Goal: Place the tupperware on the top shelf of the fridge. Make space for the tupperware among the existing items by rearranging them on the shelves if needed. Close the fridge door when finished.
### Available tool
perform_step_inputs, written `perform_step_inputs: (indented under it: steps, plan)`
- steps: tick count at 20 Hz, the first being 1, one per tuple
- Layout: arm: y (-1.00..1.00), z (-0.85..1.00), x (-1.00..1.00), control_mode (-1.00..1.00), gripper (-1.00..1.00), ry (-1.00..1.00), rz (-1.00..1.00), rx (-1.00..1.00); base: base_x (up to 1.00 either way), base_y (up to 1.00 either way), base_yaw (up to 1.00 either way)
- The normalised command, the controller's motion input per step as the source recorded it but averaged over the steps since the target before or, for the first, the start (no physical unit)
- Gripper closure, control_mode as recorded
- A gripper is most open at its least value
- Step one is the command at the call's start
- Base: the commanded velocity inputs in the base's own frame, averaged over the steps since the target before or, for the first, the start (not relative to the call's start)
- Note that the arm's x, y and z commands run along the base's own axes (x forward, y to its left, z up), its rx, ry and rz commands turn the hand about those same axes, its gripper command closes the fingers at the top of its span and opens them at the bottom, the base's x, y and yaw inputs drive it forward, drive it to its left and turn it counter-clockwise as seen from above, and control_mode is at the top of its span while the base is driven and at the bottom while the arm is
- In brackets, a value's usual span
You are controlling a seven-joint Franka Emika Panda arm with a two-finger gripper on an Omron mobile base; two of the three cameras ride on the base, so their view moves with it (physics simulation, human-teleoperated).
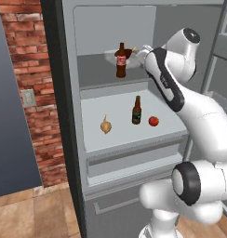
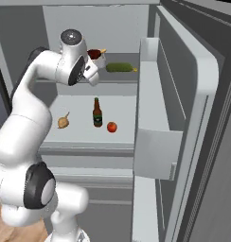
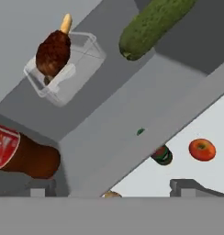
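The tupperware [image 3: 68, 64], a clear shallow box holding a brown drumstick, rests on the dark grey top shelf [image 3: 109, 128] of the open fridge [image 1: 64, 116]. The same box [image 2: 96, 56] sits beside the green cucumber [image 2: 121, 67] on that shelf. My gripper [image 3: 114, 190] is open, with nothing between its fingertips [image 3: 38, 188], and hangs a short way back from the tupperware. The cola bottle [image 1: 121, 60] stands on the same shelf, close to my hand. The fridge door [image 2: 169, 108] stands wide open on the right.
On the white lower shelf [image 1: 120, 137] stand a beer bottle [image 1: 136, 110], an onion [image 1: 105, 125] and a tomato [image 1: 153, 121]. A drawer front [image 1: 129, 162] runs below. A brick wall [image 1: 27, 69] lies to the fridge's left.
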Motion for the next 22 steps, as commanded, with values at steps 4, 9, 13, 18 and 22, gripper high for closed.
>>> perform_step_inputs:
  steps: [4,9,13,18,22]
  plan:
    - [-0.16,-0.4,-1.0,-1.0,-1.0,0.0,0.42,-0.41,0.0,0.0,0.0]
    - [-0.07,-0.66,-0.81,-1.0,-1.0,0.0,0.28,-0.36,0.0,0.0,0.0]
    - [0.06,-0.51,-0.33,-1.0,-1.0,0.0,0.04,-0.3,0.0,0.0,0.0]
    - [0.01,-0.14,-0.04,-1.0,-1.0,0.0,0.0,-0.09,0.0,0.0,0.0]
    - [0.0,0.0,0.0,1.0,-1.0,0.0,0.0,0.0,0.0,0.0,0.0]
